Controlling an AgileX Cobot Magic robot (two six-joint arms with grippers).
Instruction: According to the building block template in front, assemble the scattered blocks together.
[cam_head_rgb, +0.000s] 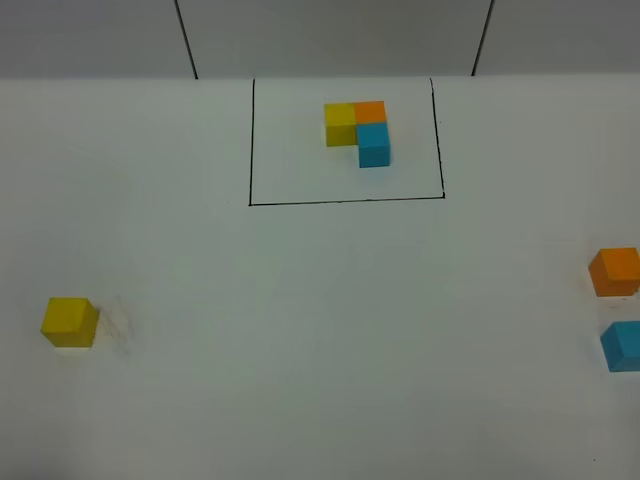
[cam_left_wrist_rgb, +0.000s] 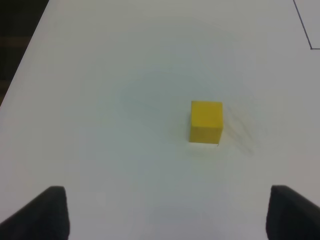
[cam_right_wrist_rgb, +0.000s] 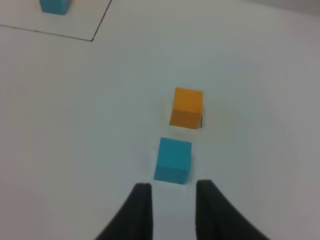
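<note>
- Exterior high view: on the smooth white counter (cam_head_rgb: 300, 330), the building block template (cam_head_rgb: 358, 132) is an L of three matte, square-edged cubes touching each other, yellow beside orange and light blue against the orange, inside a thin drawn black rectangle (cam_head_rgb: 345, 201). The loose yellow cube (cam_head_rgb: 70, 322) sits alone, well apart from the orange cube (cam_head_rgb: 614, 271) and the light blue cube (cam_head_rgb: 622, 346), which are near each other.
- Left wrist view: the left hand (cam_left_wrist_rgb: 167, 215) has its dark fingers spread wide, holding nothing. The yellow cube (cam_left_wrist_rgb: 206, 121) rests ahead of it, untouched.
- Right wrist view: the right hand (cam_right_wrist_rgb: 173, 212) has its dark, tapered fingers slightly apart and empty. The light blue cube (cam_right_wrist_rgb: 173, 160) lies just beyond the fingertips, and the orange cube (cam_right_wrist_rgb: 187, 107) lies just past it.
</note>
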